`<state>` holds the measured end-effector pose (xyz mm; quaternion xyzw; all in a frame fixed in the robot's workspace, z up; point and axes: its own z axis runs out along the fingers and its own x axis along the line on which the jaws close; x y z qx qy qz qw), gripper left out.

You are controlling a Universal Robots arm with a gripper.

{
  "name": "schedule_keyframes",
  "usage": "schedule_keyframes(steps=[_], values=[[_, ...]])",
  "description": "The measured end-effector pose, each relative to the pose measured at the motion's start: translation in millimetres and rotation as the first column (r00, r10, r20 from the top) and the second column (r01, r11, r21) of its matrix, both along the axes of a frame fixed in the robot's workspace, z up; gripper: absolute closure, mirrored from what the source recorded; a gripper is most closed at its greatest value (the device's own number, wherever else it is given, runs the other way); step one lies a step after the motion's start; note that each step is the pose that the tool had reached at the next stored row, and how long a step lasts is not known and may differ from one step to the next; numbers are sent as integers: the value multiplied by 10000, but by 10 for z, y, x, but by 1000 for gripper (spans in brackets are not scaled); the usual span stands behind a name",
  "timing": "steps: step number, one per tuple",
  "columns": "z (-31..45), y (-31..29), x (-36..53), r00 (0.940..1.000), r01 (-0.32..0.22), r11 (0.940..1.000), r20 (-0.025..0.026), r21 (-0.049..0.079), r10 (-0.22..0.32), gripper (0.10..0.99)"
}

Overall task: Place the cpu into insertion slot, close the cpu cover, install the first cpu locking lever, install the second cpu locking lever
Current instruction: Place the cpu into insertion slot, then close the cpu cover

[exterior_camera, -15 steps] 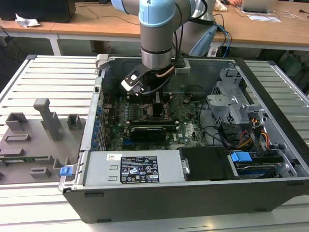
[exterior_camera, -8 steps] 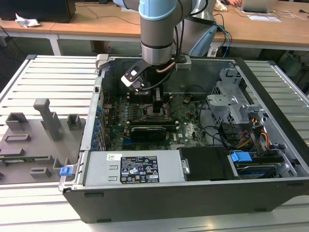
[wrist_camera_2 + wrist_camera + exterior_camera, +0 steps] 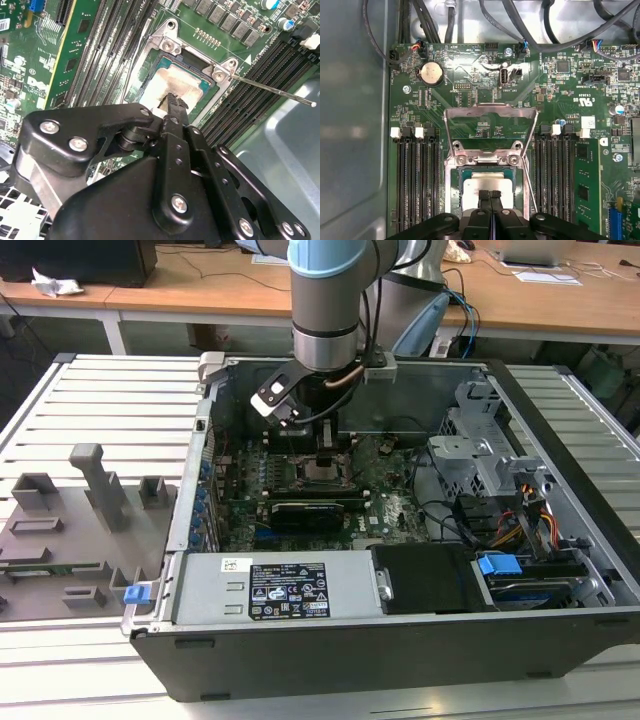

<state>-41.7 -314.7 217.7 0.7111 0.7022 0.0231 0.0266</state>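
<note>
Right over the chip (image 3: 482, 184) hangs the gripper (image 3: 490, 194), its jaws pressed together with nothing between them; whether the tips touch it I cannot tell. The chip lies flat in the socket (image 3: 219, 75). The cover (image 3: 470, 109) stands flipped open, and a thin lever (image 3: 275, 91) sticks out to one side.

Slatted metal table (image 3: 110, 390) bears a computer case (image 3: 400, 640) and, seemingly, grey fixture blocks (image 3: 100, 485).

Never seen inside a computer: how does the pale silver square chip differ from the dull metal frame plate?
The pale silver square chip lies seated flat; the dull metal frame plate is swung open. The chip is solid; the frame has a large window showing green board. Both are silvery metal.
</note>
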Motion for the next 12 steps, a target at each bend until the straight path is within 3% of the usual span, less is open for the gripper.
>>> schedule_keyframes(steps=[9, 12], values=[[30, 0, 0, 10000, 1, 10000, -2, -8, -1, 980], [70, 0, 0, 10000, 1, 10000, -1, -9, -1, 980]])
